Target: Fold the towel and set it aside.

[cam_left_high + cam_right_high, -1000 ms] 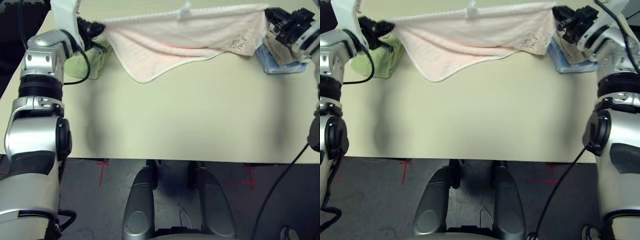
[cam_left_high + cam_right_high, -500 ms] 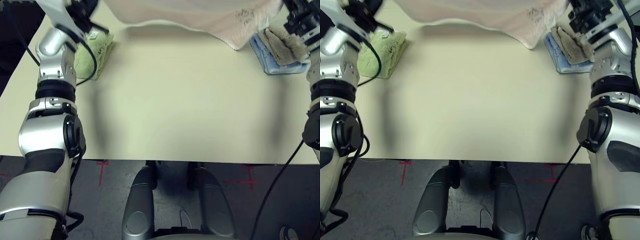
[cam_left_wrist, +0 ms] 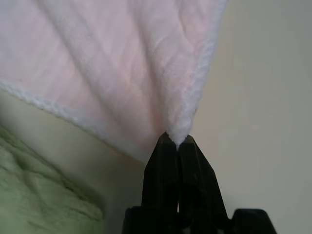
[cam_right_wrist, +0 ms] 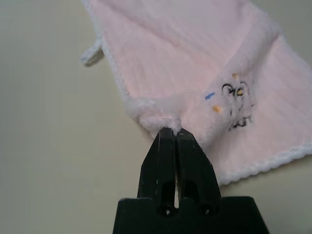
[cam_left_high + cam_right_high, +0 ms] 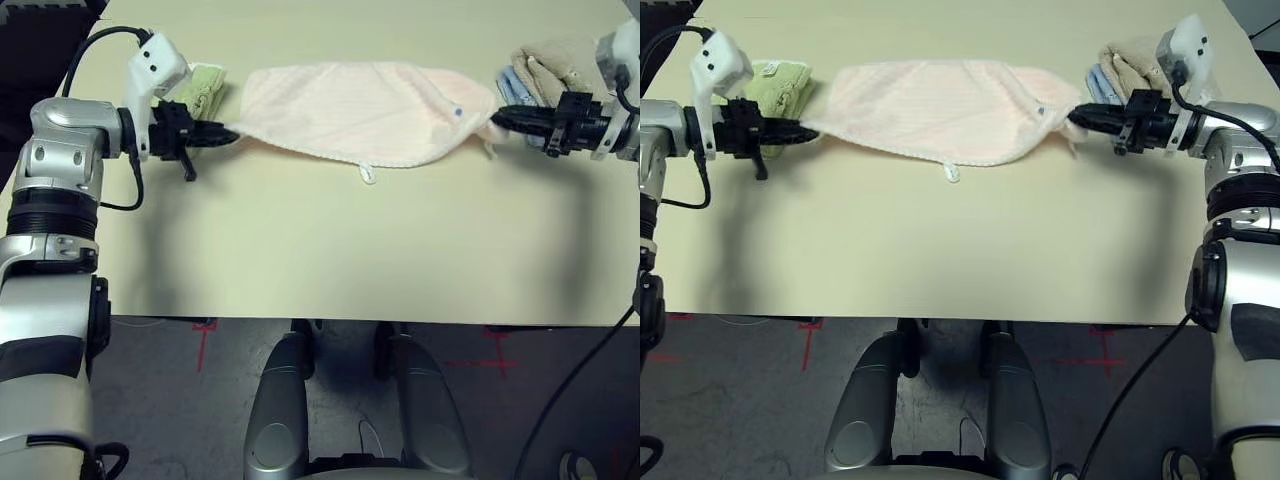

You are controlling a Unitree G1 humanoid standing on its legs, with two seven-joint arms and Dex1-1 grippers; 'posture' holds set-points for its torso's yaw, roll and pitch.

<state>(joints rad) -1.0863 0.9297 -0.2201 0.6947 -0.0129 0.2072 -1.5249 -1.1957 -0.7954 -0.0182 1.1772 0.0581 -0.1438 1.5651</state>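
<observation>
Item: pale pink towel (image 5: pixel 365 110). You have it stretched across the far half of the cream table (image 5: pixel 330 250), doubled over, with its white stitched edge curving toward you and a small white loop (image 5: pixel 368 175) hanging at the middle of that edge.

Left gripper (image 5: pixel 228 135): your two black fingers are pressed together on the towel's left end, the cloth bunched to a point between the tips. In the left wrist view the pinch sits right at the fingertips (image 3: pixel 168 146), no gap showing.

Right gripper (image 5: pixel 1080 117): fingers likewise clamped together on the towel's right end. The right wrist view shows the white hem gathered at the tips (image 4: pixel 168 139), with a small dark embroidered mark (image 4: pixel 236 105) on the cloth just beyond.

Also on the table: a light green folded towel (image 5: pixel 205 85) just behind your left gripper; a beige folded towel (image 5: pixel 550 60) lying on a blue one (image 5: pixel 510 82), behind your right gripper.
</observation>
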